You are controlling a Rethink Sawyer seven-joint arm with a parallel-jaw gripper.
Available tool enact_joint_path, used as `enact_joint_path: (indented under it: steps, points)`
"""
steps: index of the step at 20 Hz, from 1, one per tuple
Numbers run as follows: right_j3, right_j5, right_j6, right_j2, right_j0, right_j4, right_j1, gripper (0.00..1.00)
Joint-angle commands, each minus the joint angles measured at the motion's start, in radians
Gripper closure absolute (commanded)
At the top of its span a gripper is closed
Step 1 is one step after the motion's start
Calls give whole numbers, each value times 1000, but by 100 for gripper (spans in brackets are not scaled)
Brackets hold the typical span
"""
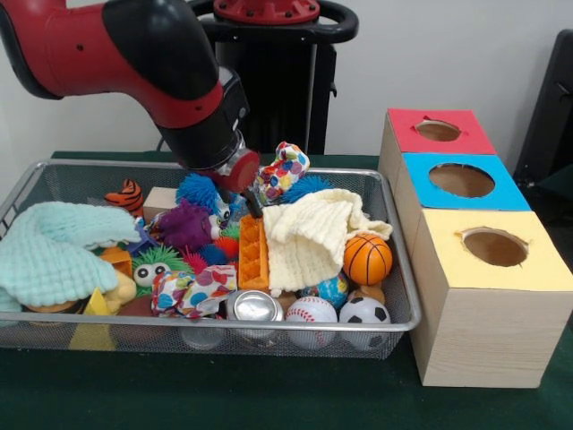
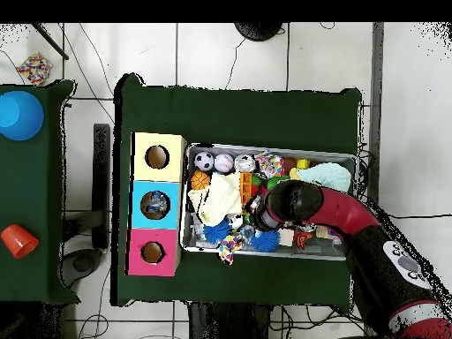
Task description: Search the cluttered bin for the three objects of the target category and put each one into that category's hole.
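Note:
The wire mesh bin [image 1: 394,269] is full of toys and also shows in the overhead view [image 2: 346,157]. My gripper [image 1: 253,204] reaches down into its middle, beside the cream knitted cloth [image 1: 313,235] and the orange waffle block [image 1: 252,253]; in the overhead view it [image 2: 257,208] is at the bin's centre. Three boxes with round holes stand next to the bin: red [image 1: 439,131], blue [image 1: 463,181], yellow [image 1: 494,248]. A basketball [image 1: 367,259], baseball [image 1: 311,313] and soccer ball [image 1: 364,313] lie at the bin's near right corner.
A mint cloth [image 1: 54,251], purple [image 1: 185,226], blue [image 1: 199,190] and green [image 1: 154,265] spiky toys, two polka-dot pouches [image 1: 192,291], a metal can [image 1: 253,307] and a striped orange toy [image 1: 126,194] crowd the bin. A blue bowl [image 2: 19,115] and red cup [image 2: 18,239] stand on a side table.

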Motion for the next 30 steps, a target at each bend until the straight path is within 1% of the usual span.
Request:
enact_joint_path:
  steps: [1, 5, 7, 9, 10, 12, 15, 16, 19, 22, 25, 30]
  points:
    - [5, 150, -286, 106, -5, -43, 5, 0]
    - [-3, 160, -278, 92, 5, -73, 16, 0]
    - [-1, 158, -271, 82, 9, -93, 2, 0]
    - [-4, 178, -268, 70, 17, -110, -23, 0]
    - [-19, 193, -267, 63, 21, -119, -27, 0]
    - [-5, 200, -259, 58, 21, -130, -49, 0]
    - [-16, 205, -249, 57, 21, -150, -45, 0]
    - [-23, 205, -243, 53, 25, -156, -40, 0]
    - [-26, 210, -207, 37, 43, -177, -55, 0]
    - [-24, 193, -171, 22, 60, -195, -59, 0]
    - [-22, 181, -166, 28, 56, -189, -43, 0]
    - [15, 176, -159, 57, 29, -132, -49, 0]
